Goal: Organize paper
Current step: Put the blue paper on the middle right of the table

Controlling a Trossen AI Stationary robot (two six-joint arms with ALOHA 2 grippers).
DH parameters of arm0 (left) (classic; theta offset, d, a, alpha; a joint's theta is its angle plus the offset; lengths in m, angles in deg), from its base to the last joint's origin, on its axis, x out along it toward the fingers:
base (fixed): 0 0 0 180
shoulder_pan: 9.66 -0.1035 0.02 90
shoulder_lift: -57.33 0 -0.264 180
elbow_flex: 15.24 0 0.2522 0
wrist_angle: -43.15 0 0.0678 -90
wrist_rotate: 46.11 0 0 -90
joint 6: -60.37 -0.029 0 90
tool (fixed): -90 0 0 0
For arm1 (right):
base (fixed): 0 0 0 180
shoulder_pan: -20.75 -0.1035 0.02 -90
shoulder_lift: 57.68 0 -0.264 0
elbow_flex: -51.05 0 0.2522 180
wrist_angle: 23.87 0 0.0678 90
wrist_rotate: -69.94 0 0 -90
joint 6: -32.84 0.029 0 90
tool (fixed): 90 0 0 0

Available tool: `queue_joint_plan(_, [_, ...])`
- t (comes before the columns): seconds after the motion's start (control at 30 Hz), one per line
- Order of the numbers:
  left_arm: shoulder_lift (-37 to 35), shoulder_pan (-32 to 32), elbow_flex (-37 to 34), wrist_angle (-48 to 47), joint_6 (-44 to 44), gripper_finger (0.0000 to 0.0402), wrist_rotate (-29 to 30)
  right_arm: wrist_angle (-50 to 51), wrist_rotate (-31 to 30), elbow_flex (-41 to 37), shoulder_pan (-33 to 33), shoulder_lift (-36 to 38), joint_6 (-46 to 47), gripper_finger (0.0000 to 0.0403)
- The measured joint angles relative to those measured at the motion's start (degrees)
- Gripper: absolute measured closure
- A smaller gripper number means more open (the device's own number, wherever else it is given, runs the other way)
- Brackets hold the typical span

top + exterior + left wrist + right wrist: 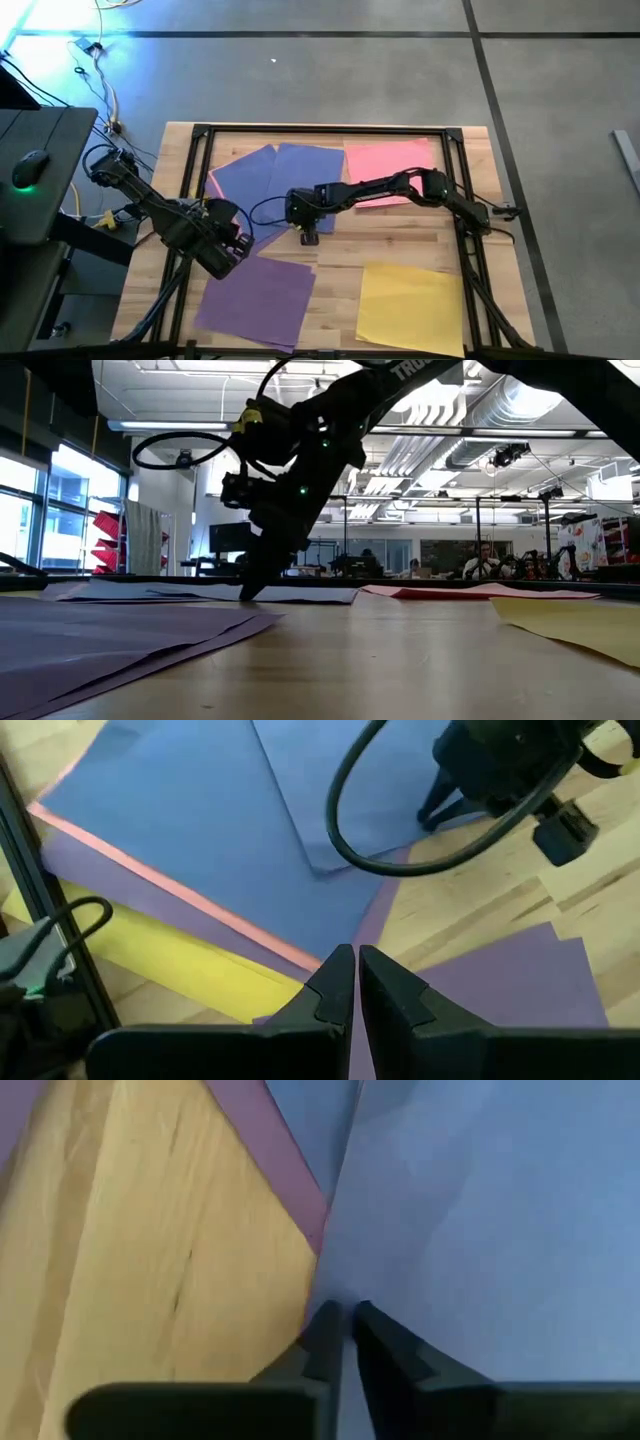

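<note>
Wooden table (400,250) fills the middle of the high view, grey floor around it and a desk with a mouse (30,167) at the far left. Paper is spread all over: two blue sheets (290,175) overlapping at upper centre, a pink sheet (385,160) to their right, a purple sheet (255,300) at lower left, a yellow sheet (410,305) at lower right. And the right gripper (309,237) is down at mid-table, right on the lower edge of the blue sheets. Its wrist view shows the fingers (385,1355) squeezed together at the blue sheet's corner, a purple strip beside it; whether paper is actually pinched between them is hard to say. Over in the low view that arm stands nose-down on the tabletop. The left gripper (236,247) hangs at centre left above the purple sheet's upper corner, fingers (335,990) pressed together, nothing between them.
</note>
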Motion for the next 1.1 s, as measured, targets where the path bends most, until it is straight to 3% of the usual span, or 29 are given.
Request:
queue_joint_plan(0.27, [0.0, -1.2, 0.0, -0.2, 0.5, 0.0402, -0.2, -0.5, 2.6, -0.1, -0.4, 4.5, 3.4, 0.0403])
queue_joint_plan(0.43, [0.0, -1.2, 0.0, -0.1, 2.0, 0.0402, -0.4, -8.0, 3.9, 0.0, -0.4, 5.5, 2.5, 0.0396])
queue_joint_plan(0.53, [0.0, -1.2, 0.0, 0.5, 1.9, 0.0402, -1.1, -13.5, 5.7, 0.0, -0.3, 4.1, -0.3, 0.0364])
queue_joint_plan(0.67, [0.0, -1.2, 0.4, 2.5, -1.2, 0.0402, -2.6, -16.9, 4.3, -0.1, -0.3, 1.5, -0.6, 0.028])
queue_joint_plan(0.9, [0.0, -1.2, 0.4, 4.8, -4.8, 0.0402, -4.1, -20.5, -3.5, -0.1, -0.3, -3.5, -2.1, 0.0127])
queue_joint_plan(1.0, [0.0, -1.2, 0.4, 4.8, -4.8, 0.0402, -4.9, -20.4, -4.0, 0.0, -0.3, -4.7, -1.7, 0.0113])
queue_joint_plan(1.1, [0.0, -1.2, 0.4, 4.8, -4.8, 0.0402, -5.1, -19.8, -3.7, 0.1, -0.4, -5.3, -1.5, 0.0143])
